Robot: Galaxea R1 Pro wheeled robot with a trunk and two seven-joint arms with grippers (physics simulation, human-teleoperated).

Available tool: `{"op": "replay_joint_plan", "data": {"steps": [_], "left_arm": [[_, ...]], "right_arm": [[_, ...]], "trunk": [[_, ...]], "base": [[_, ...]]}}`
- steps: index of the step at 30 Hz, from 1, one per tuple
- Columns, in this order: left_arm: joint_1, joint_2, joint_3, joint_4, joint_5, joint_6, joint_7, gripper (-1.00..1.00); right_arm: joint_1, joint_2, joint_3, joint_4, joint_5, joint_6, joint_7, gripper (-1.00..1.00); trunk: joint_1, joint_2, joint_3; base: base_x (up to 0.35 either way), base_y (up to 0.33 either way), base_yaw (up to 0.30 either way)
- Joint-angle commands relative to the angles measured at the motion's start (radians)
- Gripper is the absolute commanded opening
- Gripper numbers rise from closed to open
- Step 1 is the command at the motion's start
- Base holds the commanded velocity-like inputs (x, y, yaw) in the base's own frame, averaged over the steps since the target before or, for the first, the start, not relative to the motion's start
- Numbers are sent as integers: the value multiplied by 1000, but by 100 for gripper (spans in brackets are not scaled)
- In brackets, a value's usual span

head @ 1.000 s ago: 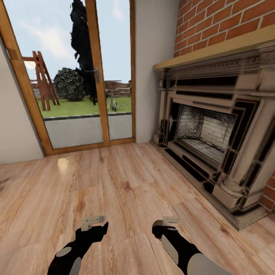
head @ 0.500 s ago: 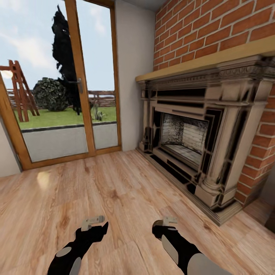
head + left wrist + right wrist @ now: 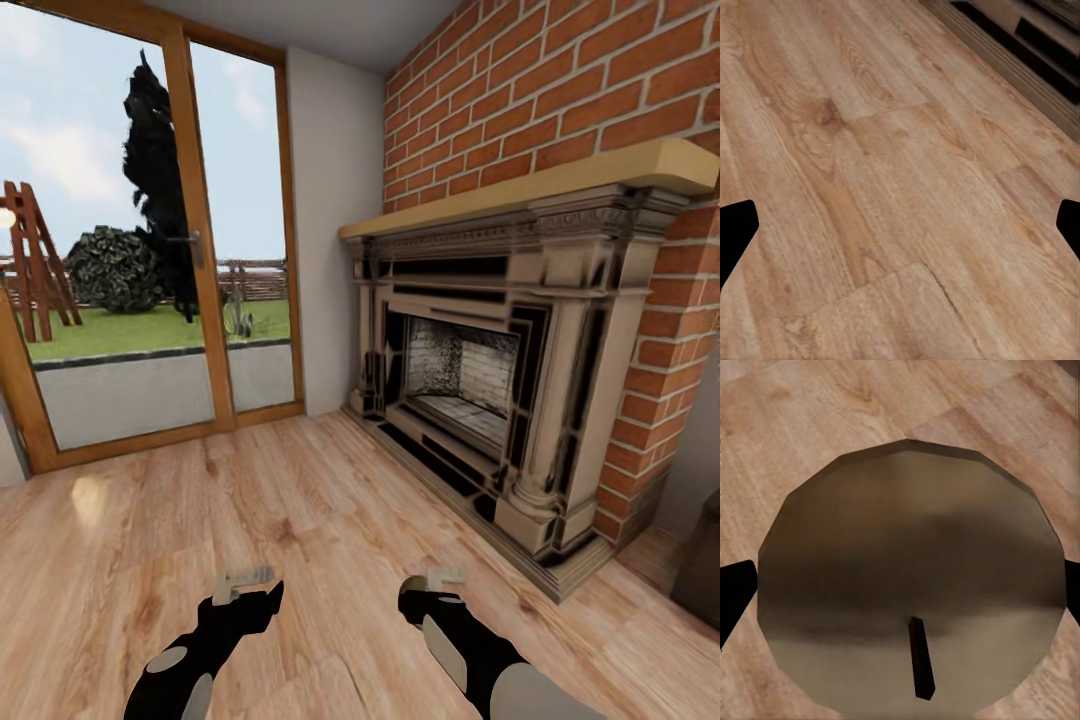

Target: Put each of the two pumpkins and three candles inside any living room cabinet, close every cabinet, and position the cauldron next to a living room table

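- My view has swung right: the stone fireplace with wooden mantel (image 3: 480, 360) sits more central, the glass door (image 3: 130, 260) further left.
- My right fingers (image 3: 735, 604) clamp a squat candle with dark wick (image 3: 911, 600); my left fingers (image 3: 736, 232) spread apart over the wooden plank floor (image 3: 900, 180).

No writing, label, brand, number or sign could be read anywhere in these views. The brick wall (image 3: 560, 110), the fireplace (image 3: 470, 370), the glass door (image 3: 140, 250) and the wooden floor (image 3: 250, 520) all carried plain surfaces without lettering. The candle (image 3: 911, 592) in the right wrist view was likewise unmarked.
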Motion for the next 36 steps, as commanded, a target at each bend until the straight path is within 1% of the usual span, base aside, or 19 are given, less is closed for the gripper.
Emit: {"op": "replay_joint_plan", "data": {"steps": [1, 12, 17, 30, 36], "left_arm": [[0, 0, -1, -1, 11, 4, 9, 100], [0, 0, -1, -1, 9, 4, 9, 100], [0, 0, -1, -1, 9, 4, 9, 100], [0, 0, -1, -1, 8, 4, 10, 100], [0, 0, -1, -1, 8, 4, 9, 100]], "right_arm": [[0, -1, 8, -2, -8, 5, -8, -100], [0, -1, 9, -2, -10, 4, -8, -100], [0, -1, 10, -2, -10, 4, -8, -100], [0, -1, 10, -1, -10, 4, -8, -100], [0, -1, 10, -1, -10, 5, -8, -100]], "trunk": [[-1, 0, 3], [-6, 3, 45], [-25, 38, 63], [-75, 129, 112], [-98, 171, 132]], "base": [[0, 0, -4], [0, 0, -6], [0, 0, -172], [0, 0, -241], [0, 0, -47]]}}
